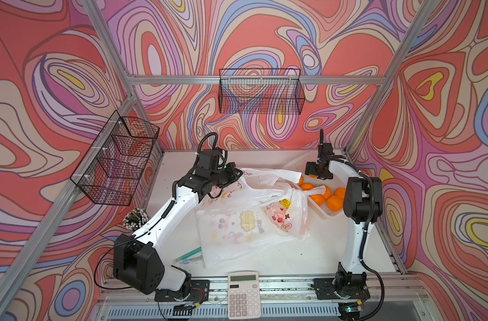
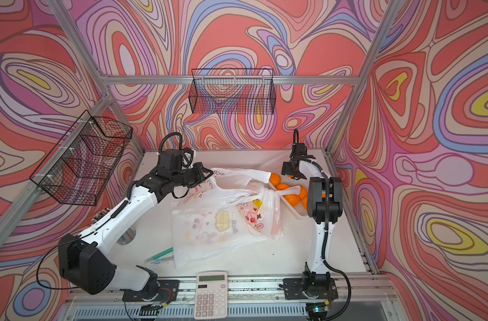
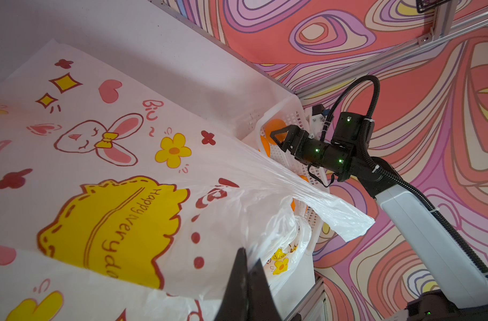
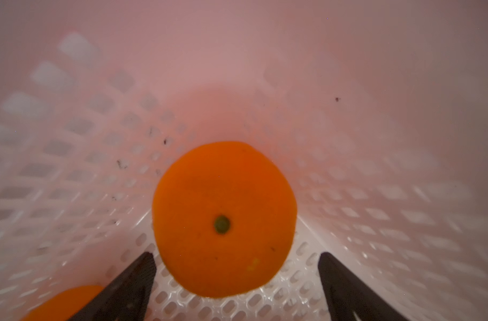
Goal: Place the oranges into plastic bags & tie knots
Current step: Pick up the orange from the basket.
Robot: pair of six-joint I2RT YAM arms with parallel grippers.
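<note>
A flat plastic bag (image 1: 237, 225) lies mid-frame, its long axis running lower left to upper right, handles toward the white basket (image 1: 322, 213) at right. A tied bag (image 1: 291, 219) slumps against it, knot (image 1: 288, 192) uppermost. The left gripper (image 1: 236, 174), jaws together, sits at the flat plastic bag's mouth; the right gripper (image 4: 236, 257) gapes around an orange (image 4: 223, 194) inside the basket

Right wrist: basket (image 4: 70, 180) walls blurred; second orange (image 4: 66, 303) cropped at frame edge, partly behind a right tool (image 4: 236, 254) finger. Both top views: right arm (image 1: 362, 200) covers some oranges (image 1: 334, 201). Left tool (image 3: 249, 257) base cropped, can't tell if it pinches the bag (image 3: 215, 222).
</note>
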